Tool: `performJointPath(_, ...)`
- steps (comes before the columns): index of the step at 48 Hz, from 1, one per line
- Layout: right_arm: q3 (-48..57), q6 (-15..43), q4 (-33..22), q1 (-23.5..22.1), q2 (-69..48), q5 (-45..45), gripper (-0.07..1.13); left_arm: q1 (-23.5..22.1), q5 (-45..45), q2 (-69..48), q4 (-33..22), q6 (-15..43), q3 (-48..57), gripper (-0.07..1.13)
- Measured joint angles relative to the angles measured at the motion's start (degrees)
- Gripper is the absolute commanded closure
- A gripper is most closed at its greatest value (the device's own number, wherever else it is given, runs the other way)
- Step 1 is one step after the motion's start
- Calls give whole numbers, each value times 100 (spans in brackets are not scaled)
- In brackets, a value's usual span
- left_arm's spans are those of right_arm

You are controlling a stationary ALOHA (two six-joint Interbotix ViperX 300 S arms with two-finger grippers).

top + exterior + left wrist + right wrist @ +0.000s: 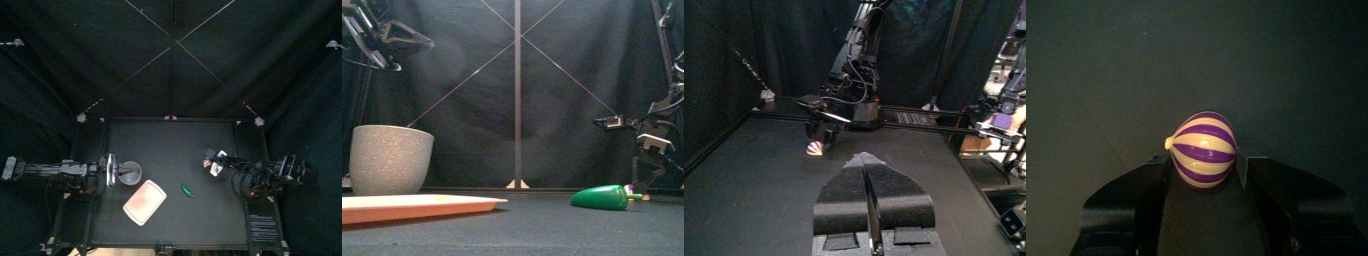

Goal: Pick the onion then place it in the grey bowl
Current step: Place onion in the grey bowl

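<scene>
The onion (1204, 150), a toy striped purple and cream, sits between the jaws of my right gripper (1204, 160), which is shut on it. In the left wrist view the onion (814, 150) shows low over the table under the right arm. My right gripper (215, 166) is at the table's right side. The tall grey speckled bowl (130, 172) (392, 158) stands upright at the left. High above it, my left gripper (111, 170) (869, 165) hangs shut and empty.
A flat pink tray (144, 203) (409, 207) lies in front of the grey bowl. A green toy vegetable (189, 189) (603, 196) lies on the table between the tray and the right gripper.
</scene>
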Motion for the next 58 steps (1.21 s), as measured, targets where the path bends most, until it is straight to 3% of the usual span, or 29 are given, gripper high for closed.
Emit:
performJointPath(10, -237, 0, 88, 255, -97, 9, 24, 18, 0, 0, 0, 0, 0, 106)
performJointPath(23, -1239, 0, 220, 1362, -483, -35, 24, 44, 0, 0, 0, 0, 0, 106)
performJointPath(33, -2171, -9, 185, 2136, -220, -580, 24, 70, -26, 0, 0, 0, 0, 106)
performJointPath(48, -3313, 0, 167, 2496, 1213, -1907, 24, 88, -44, 0, 0, 9, 0, 106)
performJointPath(58, -4447, 9, 141, 2602, 2408, -2101, 24, 114, -35, 0, 0, 9, 18, 106)
